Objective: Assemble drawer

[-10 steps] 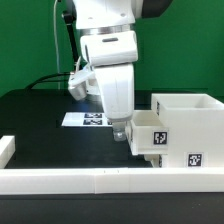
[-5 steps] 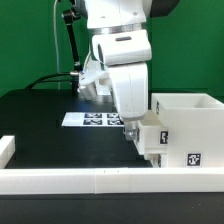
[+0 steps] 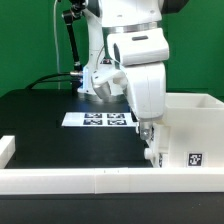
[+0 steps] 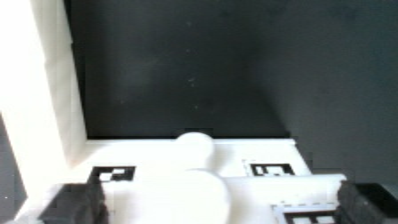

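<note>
Green backdrop and black table [image 3: 40,115] frame the exterior view, where the gripper [image 3: 150,140] has shifted toward that view's right onto the tagged drawer [image 3: 190,135], while the wrist view shows open fingers [image 4: 71,203] flanking a tray's knob, tags unreadable.

Exterior view front-on, wrist view straight down, close

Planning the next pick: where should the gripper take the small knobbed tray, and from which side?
Probably from above, gripping the tray by its front knob: the open gripper straddles it. The knob is small and rounded, likely slippery.
</note>
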Controlling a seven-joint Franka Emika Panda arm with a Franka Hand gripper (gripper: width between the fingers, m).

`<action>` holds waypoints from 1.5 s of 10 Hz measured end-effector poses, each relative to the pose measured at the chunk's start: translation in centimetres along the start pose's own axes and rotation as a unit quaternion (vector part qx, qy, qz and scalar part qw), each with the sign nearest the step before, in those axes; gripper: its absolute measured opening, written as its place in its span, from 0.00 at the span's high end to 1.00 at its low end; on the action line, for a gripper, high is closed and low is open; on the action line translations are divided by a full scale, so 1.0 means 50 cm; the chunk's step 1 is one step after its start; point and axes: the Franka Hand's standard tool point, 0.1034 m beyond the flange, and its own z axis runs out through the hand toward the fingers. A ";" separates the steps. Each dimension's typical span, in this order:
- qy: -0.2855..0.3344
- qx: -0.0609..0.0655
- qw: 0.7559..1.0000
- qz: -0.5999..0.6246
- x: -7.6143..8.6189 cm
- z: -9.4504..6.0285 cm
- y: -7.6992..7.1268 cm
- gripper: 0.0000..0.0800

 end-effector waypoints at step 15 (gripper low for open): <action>-0.014 0.005 1.000 -0.003 -0.073 -0.003 0.002 0.19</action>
